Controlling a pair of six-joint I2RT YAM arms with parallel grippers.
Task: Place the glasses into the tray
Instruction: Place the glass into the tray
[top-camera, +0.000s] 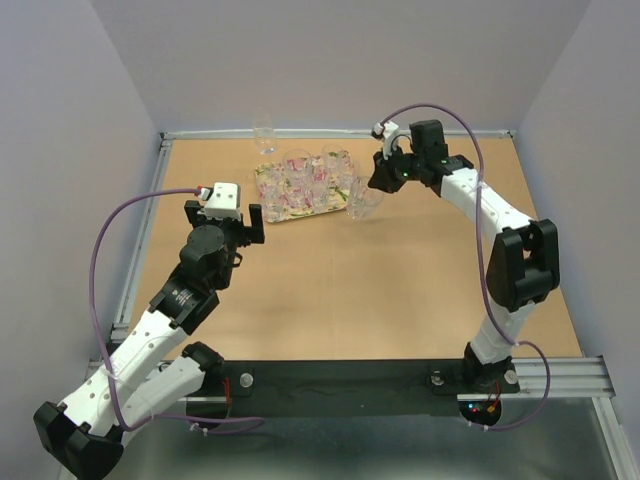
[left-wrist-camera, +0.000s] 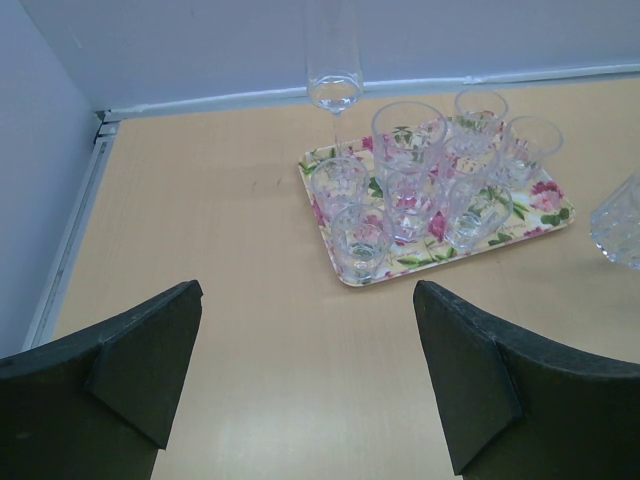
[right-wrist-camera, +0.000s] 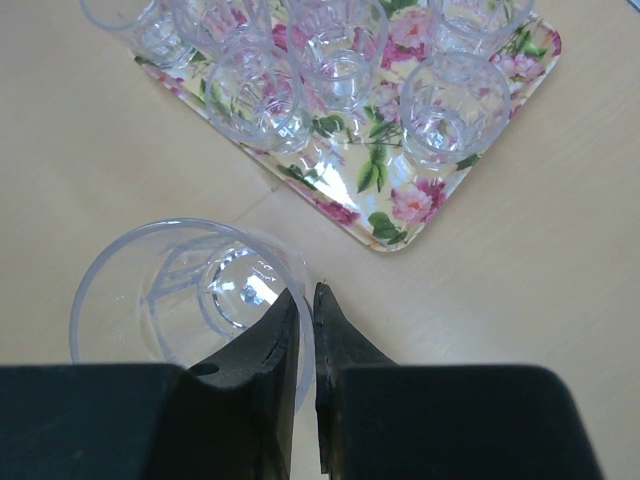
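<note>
The right gripper (right-wrist-camera: 305, 292) pinches the rim of a clear glass (right-wrist-camera: 170, 290), one finger inside; the glass is held tilted in the air just beside the floral tray (right-wrist-camera: 392, 244); other glasses (right-wrist-camera: 455, 105) stand on the tray.

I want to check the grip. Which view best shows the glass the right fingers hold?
Right wrist: the held glass fills the near frame, its rim pinched between the right fingers. Top external shows it small beside the tray; left wrist cuts it off at the edge.
</note>
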